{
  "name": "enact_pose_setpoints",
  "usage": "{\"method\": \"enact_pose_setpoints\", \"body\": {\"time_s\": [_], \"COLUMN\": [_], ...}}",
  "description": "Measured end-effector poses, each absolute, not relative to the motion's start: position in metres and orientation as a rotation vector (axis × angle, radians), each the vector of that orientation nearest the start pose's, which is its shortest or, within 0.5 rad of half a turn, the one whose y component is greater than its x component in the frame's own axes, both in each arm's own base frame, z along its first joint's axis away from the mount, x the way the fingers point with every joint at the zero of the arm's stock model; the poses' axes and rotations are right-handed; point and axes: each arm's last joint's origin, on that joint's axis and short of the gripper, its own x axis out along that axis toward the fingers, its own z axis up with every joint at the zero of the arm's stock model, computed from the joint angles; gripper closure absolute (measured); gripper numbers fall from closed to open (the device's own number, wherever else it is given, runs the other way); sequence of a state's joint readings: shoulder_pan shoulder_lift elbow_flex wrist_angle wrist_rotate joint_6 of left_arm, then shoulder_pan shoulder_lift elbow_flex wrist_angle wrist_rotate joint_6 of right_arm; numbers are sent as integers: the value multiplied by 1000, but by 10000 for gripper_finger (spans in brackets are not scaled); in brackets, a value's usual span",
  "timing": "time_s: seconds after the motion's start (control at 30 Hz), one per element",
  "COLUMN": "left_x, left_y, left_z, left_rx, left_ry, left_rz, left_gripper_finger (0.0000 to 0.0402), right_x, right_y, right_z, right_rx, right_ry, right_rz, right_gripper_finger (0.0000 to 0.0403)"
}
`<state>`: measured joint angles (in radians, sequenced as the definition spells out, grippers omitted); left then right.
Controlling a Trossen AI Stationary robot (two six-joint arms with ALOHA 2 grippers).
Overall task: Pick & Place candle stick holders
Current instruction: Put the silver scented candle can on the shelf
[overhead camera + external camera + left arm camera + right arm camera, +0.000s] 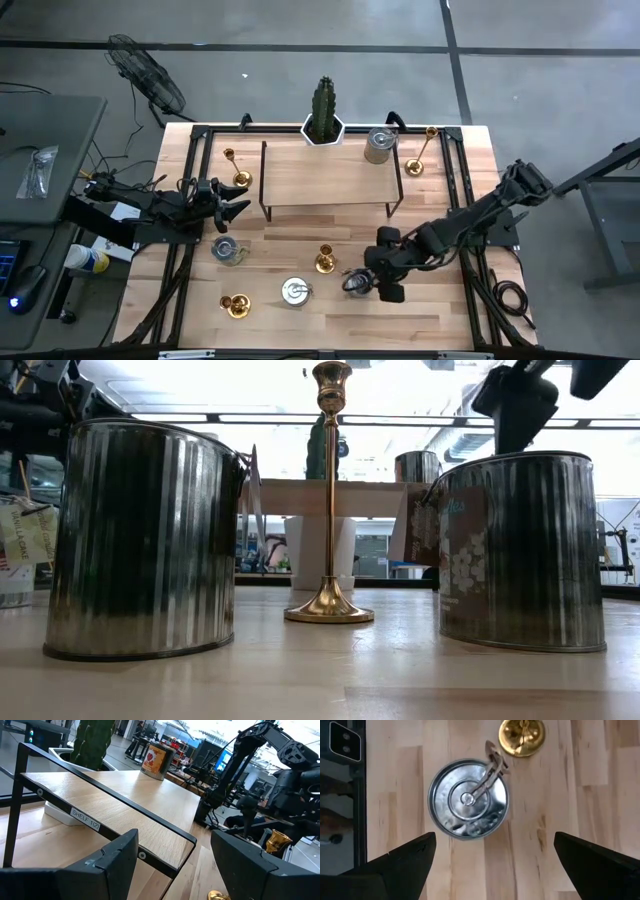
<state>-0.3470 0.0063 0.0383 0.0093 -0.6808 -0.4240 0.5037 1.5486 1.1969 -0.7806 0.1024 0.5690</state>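
- Right claw (372, 283) is hovering open and empty over the near-centre table (440, 320).
- Nearest small shiny brass candle stick holder (324, 261) is standing upright, stem vertical, just left and slightly far of it.
- Left claw (232, 201) is waiting open at the left.

Two matte black jointed arms, angular fingers (400, 865)

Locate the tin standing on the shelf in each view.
High view: tin on the shelf's right end, right of the cactus.
Low view: on the shelf, right of the tall candle stick holder's stem.
Left wrist view: at the shelf's far end, past the cactus.
Right wrist view: not in it.
Shared landmark: the shelf.
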Motion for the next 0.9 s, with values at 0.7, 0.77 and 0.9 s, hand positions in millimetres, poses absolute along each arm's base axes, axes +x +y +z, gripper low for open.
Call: {"method": "enact_pose_setpoints", "body": {"time_s": [0.7, 0.77, 0.9], "left_x": [90, 90, 90], "left_y": [-13, -13, -13], "left_z": [177, 177, 177], "left_rx": [-440, -440, -441], "left_ry": [-107, -107, -107], "left_rz": [322, 322, 322], "left_gripper_finger": [156, 156, 156], "right_x": [272, 273, 274], "right_y": [137, 138, 139], "right_z": [254, 255, 255], "right_rx": [196, 198, 186], "right_ry": [1129, 1121, 1114], "right_rz": [-34, -30, -13], "right_gripper_finger": [4, 4, 4]}}
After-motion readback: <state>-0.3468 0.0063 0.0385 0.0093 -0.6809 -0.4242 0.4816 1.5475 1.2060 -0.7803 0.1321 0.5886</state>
